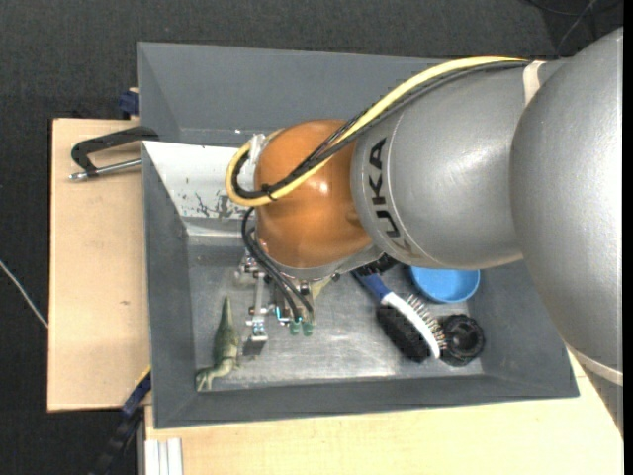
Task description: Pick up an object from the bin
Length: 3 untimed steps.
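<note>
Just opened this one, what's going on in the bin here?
The arm reaches in from the right, and its gripper is low over the floor of the grey bin, left of the middle. Nearest to it is a green toy dinosaur, lying on the floor just to its left, near the front corner. Further right lie a blue-handled brush, a blue round dish and a black round piece. All of them rest on the bin floor.
</note>
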Tool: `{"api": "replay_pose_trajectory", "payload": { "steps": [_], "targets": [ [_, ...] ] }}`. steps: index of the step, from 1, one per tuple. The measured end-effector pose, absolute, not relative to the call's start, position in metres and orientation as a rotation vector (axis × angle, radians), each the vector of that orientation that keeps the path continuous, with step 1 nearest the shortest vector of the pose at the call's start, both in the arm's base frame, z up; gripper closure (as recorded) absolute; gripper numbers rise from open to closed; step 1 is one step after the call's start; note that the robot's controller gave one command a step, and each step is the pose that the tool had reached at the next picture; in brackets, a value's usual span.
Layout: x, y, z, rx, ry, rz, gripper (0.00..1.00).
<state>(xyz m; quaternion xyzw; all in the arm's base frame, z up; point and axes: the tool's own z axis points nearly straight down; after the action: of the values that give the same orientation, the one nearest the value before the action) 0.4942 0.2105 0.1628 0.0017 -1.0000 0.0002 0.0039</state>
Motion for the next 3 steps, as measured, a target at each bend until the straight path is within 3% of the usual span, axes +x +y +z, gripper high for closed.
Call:
{"api": "replay_pose_trajectory", "payload": {
  "steps": [1,2,3],
  "targets": [
    [0.525,0.16,0.087,-0.045,-3.121,0.01,0.0],
    [0.527,0.163,0.088,-0.045,-3.14,-0.002,1.0],
    [0.549,0.187,0.135,-0.17,-3.146,-0.009,1.0]
  ]
}}
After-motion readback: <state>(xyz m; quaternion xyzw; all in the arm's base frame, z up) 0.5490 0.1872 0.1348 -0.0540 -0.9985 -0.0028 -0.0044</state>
